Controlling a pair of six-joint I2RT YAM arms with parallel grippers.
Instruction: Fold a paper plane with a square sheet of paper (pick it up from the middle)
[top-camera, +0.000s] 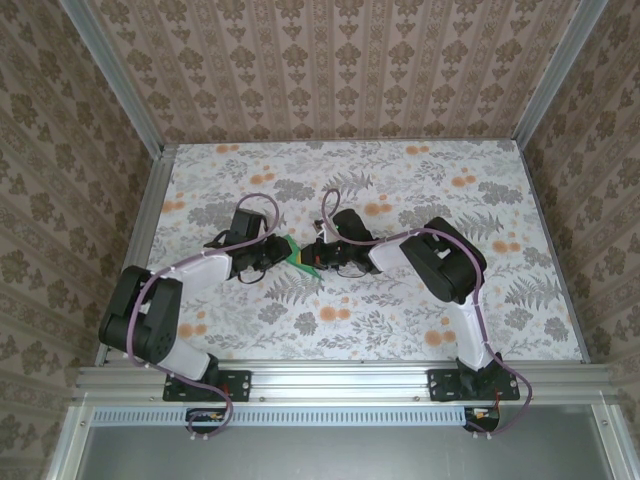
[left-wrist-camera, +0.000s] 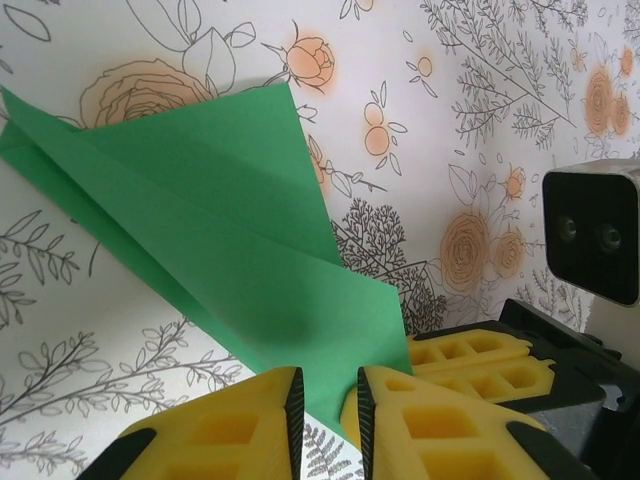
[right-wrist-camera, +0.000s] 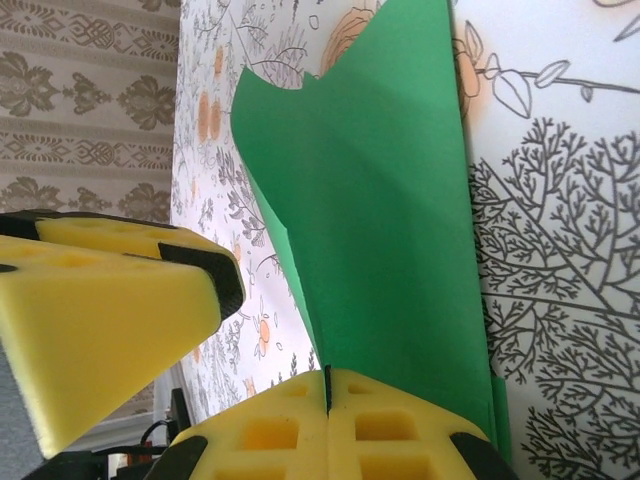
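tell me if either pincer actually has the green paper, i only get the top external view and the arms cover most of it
Observer: The right pincer is shut on the green paper; its wrist view shows the sheet sticking out of the seam between closed fingers.
Operator: and the left one
Observer: The left pincer has a narrow gap between its fingers, with a corner of the paper pointing into it.
Operator: is the paper a flat square
Observer: No, the left wrist view shows overlapping folded layers with a long diagonal crease.
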